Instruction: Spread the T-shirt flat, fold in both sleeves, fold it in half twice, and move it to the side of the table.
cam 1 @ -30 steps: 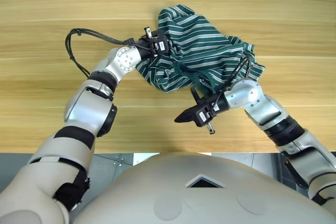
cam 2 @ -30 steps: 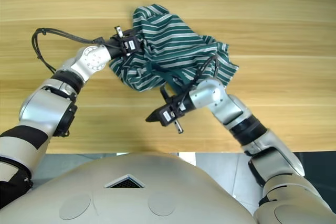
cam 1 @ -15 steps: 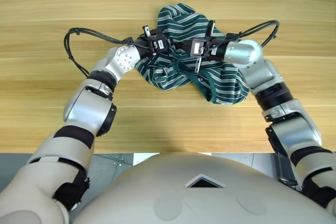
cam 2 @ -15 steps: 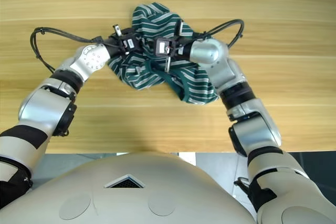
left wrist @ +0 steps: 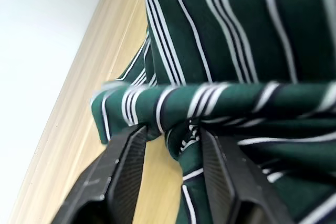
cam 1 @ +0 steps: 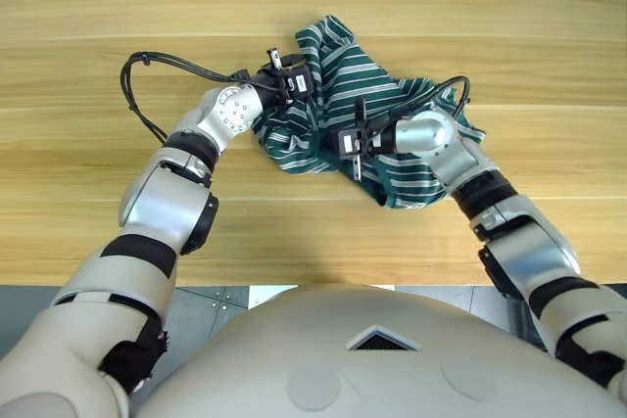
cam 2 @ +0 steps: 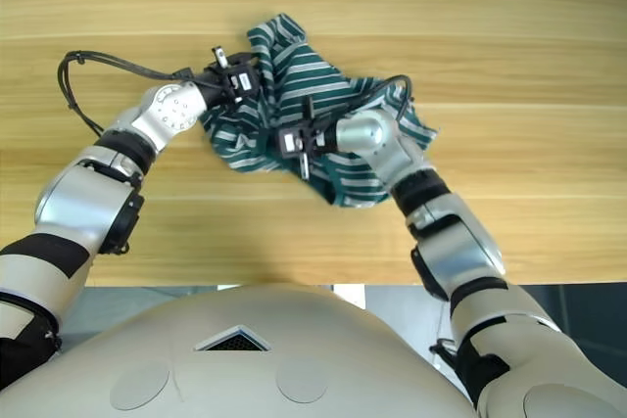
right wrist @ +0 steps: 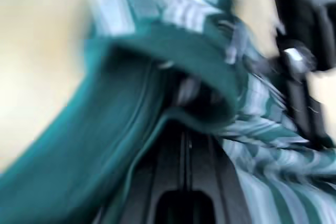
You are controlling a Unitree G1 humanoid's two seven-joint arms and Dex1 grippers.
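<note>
The job has just begun. The shirt (cam 1: 377, 80) is a crumpled heap on the desk (cam 1: 118, 7), not spread flat yet. I think the first step, pulling it out flat, is the one going on now. The sleeves need to be folded in after that. Then come the two folds in half, and last the move to the side of the desk. The left hand (cam 1: 294, 80) is at one edge of the heap, and the cloth lies right in front of it. Its two fingers (left wrist: 128, 161) are part way closed on a rolled-up bunch of striped cloth. The right hand (cam 1: 351, 139) is pushed into the side of the heap nearest the robot, just across from the left hand. Its fingers are fully shut, and I cannot tell if it has hold of anything. The heap is longer one way than the other. Its long line runs slanted, from a pointy corner just past the left hand to a loose flap under the right arm. I cannot tell where the neck hole or the sleeves are, so I cannot say which way the shirt points.
</note>
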